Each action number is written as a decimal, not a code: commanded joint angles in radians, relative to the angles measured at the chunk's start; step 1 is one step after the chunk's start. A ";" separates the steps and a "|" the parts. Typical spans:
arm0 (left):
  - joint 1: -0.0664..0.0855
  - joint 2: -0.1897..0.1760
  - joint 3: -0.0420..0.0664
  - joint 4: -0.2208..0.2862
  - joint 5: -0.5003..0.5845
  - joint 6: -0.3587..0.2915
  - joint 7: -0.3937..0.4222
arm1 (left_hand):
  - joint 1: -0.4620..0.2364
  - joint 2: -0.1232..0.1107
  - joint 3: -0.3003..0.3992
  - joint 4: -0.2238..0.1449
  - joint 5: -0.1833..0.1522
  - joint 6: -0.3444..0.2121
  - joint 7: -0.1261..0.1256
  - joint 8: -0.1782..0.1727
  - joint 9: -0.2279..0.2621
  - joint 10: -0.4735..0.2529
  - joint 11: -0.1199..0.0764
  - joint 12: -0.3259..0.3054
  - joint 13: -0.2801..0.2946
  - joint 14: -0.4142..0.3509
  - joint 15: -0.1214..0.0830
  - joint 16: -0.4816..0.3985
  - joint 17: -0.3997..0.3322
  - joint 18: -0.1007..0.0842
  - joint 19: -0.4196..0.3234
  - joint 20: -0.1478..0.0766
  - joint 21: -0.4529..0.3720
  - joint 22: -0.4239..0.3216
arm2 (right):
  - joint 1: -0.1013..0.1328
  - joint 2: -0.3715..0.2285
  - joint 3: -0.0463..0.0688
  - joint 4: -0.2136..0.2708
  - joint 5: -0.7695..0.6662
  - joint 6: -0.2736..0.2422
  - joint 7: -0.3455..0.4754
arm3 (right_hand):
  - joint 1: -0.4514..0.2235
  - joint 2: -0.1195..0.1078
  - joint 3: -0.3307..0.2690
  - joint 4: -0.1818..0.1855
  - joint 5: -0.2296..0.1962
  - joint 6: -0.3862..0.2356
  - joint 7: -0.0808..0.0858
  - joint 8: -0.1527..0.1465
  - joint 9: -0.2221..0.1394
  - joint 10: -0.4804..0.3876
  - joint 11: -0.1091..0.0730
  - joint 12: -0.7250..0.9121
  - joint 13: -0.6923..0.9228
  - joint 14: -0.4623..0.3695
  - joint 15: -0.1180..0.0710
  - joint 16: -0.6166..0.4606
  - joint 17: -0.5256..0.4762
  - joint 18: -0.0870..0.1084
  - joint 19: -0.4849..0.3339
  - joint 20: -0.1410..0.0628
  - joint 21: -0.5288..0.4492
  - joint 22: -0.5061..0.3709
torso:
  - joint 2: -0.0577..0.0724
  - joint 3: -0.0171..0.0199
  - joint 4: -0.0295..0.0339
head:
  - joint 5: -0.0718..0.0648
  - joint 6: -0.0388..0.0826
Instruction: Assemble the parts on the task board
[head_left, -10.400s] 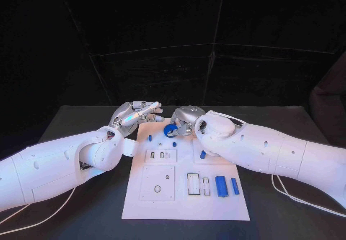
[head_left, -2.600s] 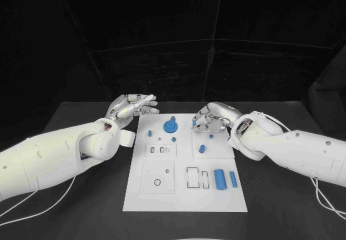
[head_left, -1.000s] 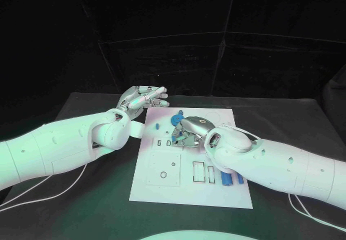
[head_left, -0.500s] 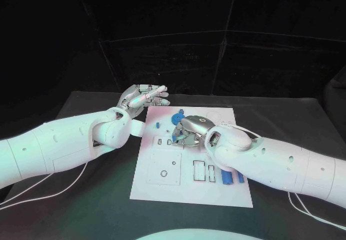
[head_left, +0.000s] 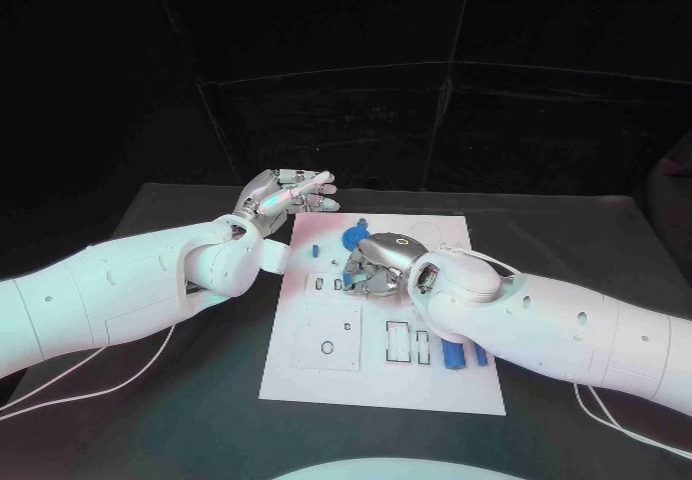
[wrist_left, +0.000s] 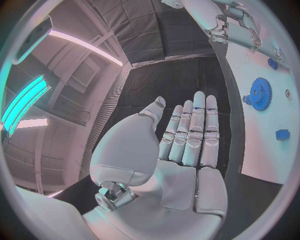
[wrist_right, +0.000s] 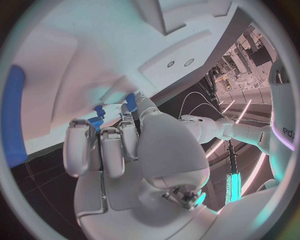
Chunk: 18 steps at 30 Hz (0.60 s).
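Observation:
The white task board lies in the middle of the table. A blue gear sits near its far edge. My right hand is curled over the board just in front of the gear. Small blue parts show at its fingertips, and I cannot tell if it grips one. Two blue cylinders lie on the near right, partly under the right forearm. My left hand hovers at the board's far left corner, fingers straight and apart, holding nothing.
Empty rectangular slots and a square plate with a hole lie on the near half of the board. Black table surrounds the board, and both forearms cross its sides.
Earlier the right hand held the gear, then left it on the board and came in from the right to the middle. In the last second it has barely moved. The left hand stays put.

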 joint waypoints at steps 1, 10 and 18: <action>0.002 0.001 0.001 0.000 0.001 0.010 0.008 | 0.003 0.010 0.000 -0.004 -0.006 0.000 0.003 -0.003 -0.001 0.003 0.003 -0.003 -0.001 0.000 0.002 -0.003 0.001 0.016 0.003 0.004 -0.006 -0.001 | -0.004 -0.002 -0.005 -0.002 -0.013 0.055 -0.022 | -0.009 -0.005 0.002 0.003 0.002 0.005 0.004 -0.002 0.000 -0.009 0.000 -0.006 -0.010 0.085 -0.003 -0.004 0.168 -0.017 -0.004 -0.003 -0.001 -0.002 | 0.000 0.0000 -0.0004 | 0.000 0.000; 0.002 0.002 0.001 0.000 0.001 0.010 0.007 | 0.003 0.010 0.000 -0.004 -0.006 0.000 0.003 -0.003 -0.001 0.003 0.003 -0.003 -0.001 0.000 0.002 -0.003 0.001 0.016 0.003 0.004 -0.006 -0.001 | -0.004 -0.002 -0.006 -0.002 -0.020 0.040 -0.032 | -0.024 -0.021 0.001 0.009 -0.002 -0.010 0.010 -0.013 -0.002 -0.017 0.005 -0.017 -0.020 0.084 0.001 -0.006 0.164 -0.017 -0.005 0.000 -0.002 -0.004 | 0.000 -0.0002 0.0008 | -0.002 0.000; 0.002 0.003 0.001 -0.002 0.001 0.011 0.006 | 0.003 0.010 0.000 -0.004 -0.006 0.000 0.003 -0.003 -0.001 0.003 0.003 -0.003 -0.001 0.000 0.002 -0.003 0.001 0.016 0.003 0.004 -0.006 -0.001 | -0.004 0.001 -0.006 0.005 -0.021 0.019 -0.037 | -0.062 -0.053 -0.019 0.026 -0.055 -0.034 0.020 -0.031 -0.002 -0.034 0.015 -0.045 -0.044 0.083 0.010 -0.009 0.160 -0.016 -0.006 0.009 -0.004 -0.006 | 0.000 -0.0002 -0.0002 | -0.003 0.000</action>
